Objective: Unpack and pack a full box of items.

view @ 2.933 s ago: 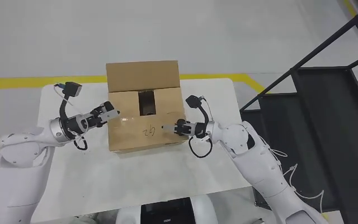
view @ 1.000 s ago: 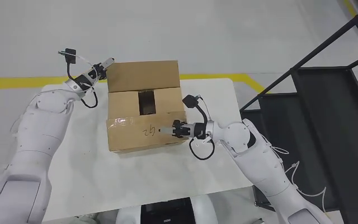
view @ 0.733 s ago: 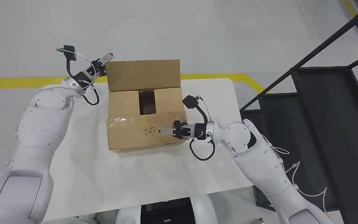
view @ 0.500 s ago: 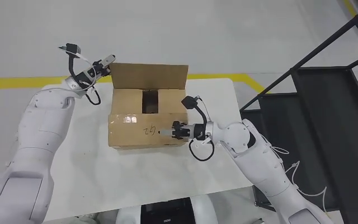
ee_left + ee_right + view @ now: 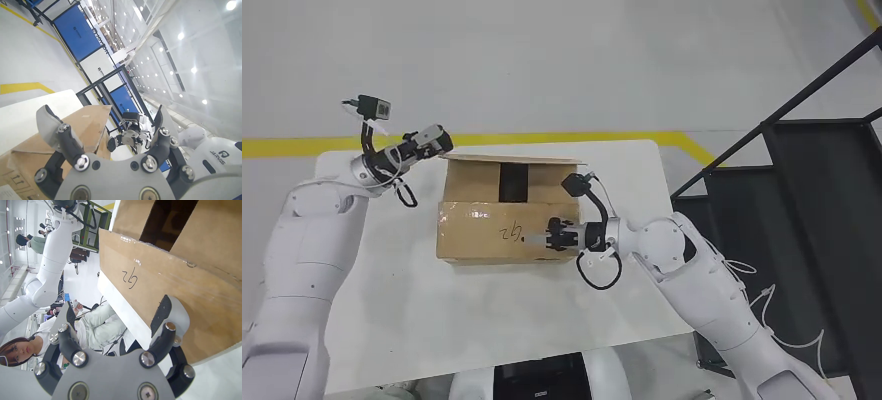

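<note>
Tipping the rear flap of the brown cardboard box, mid-frame on the white table, inward from laid back; left claw spread wide, gripping nothing; right claw likewise agape, steadying the front; probably closing.

Right hand spread wide beside the cardboard box

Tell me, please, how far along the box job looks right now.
Done: the far flap is up. In hand: the left tool sits at that flap's corner, and the open right tool rests on the near flap, which lies flat. Left: folding that flap down over the two short flaps under it, which show a dark gap; the contents are hidden.
</note>
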